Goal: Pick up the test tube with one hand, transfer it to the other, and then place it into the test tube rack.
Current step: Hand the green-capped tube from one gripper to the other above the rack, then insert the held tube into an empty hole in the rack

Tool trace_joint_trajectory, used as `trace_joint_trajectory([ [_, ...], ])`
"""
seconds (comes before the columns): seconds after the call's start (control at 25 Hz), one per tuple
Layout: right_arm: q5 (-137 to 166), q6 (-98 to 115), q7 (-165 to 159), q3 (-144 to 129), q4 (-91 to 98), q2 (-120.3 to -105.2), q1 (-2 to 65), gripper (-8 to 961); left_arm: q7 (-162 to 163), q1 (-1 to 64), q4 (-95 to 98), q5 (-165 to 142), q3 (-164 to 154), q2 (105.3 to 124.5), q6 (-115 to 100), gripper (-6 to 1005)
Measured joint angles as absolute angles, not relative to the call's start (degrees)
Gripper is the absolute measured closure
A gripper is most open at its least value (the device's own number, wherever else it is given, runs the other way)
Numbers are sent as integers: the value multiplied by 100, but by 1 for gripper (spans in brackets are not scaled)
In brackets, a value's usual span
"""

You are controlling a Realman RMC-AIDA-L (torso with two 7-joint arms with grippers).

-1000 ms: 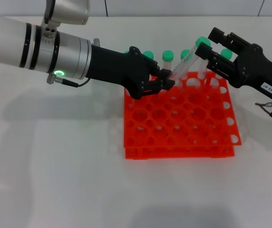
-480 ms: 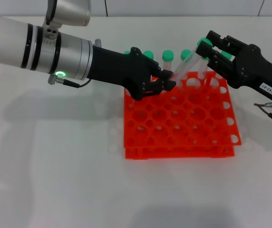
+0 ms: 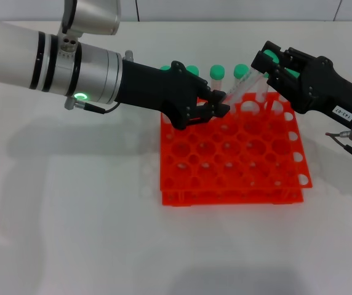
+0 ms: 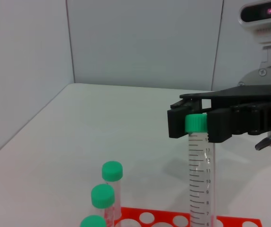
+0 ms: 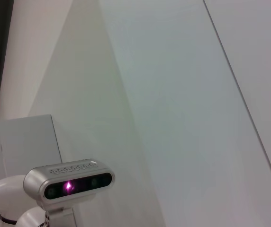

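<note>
My left gripper [image 3: 219, 106], on the arm with the green ring light, is shut on the lower end of the test tube [image 3: 240, 83] and holds it tilted over the back of the orange-red rack [image 3: 182, 184]. The tube's green cap points toward my right gripper [image 3: 269, 60], the one with the white label. That gripper is closing, with a finger close on each side of the cap. The left wrist view shows the tube [image 4: 199, 179] upright, its cap between the right gripper's black fingers [image 4: 178, 124].
Several other green-capped tubes [image 3: 218, 72] stand in the rack's back row and also show in the left wrist view [image 4: 112, 171]. A cable [image 3: 348, 147] hangs by the right arm. White tabletop surrounds the rack.
My right gripper has barely moved, but its fingers have closed in around the tube's cap. My left gripper has stayed nearly still with the tube.
</note>
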State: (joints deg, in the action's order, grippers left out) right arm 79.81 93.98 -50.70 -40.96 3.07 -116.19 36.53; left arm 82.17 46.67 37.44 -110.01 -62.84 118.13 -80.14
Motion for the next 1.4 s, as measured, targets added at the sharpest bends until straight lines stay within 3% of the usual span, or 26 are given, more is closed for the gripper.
trace_joint_trajectory([
  [0.28,7980,9408,-5071,-4095,328,-11617,3650,697,8220,4667,3744,-10996,-6293,11856,-7924,702],
  [0.88,7950,9425,-5080,-4085,368,-11590,3631,695,9172,4564,4200,-11144,-6385,11911,-7850,689],
  [1.0,7948,9426,-5080,-4093,374,-11583,3634,694,9521,4409,4636,-11208,-6384,11908,-7886,449],
  [1.2,7967,9472,-5139,-4101,482,-11567,3607,694,10196,3909,5750,-11395,-6418,11909,-8101,242],
  [1.4,7977,9511,-5268,-4173,641,-11566,3580,693,10719,3137,6938,-11362,-6579,11934,-8277,184],
])
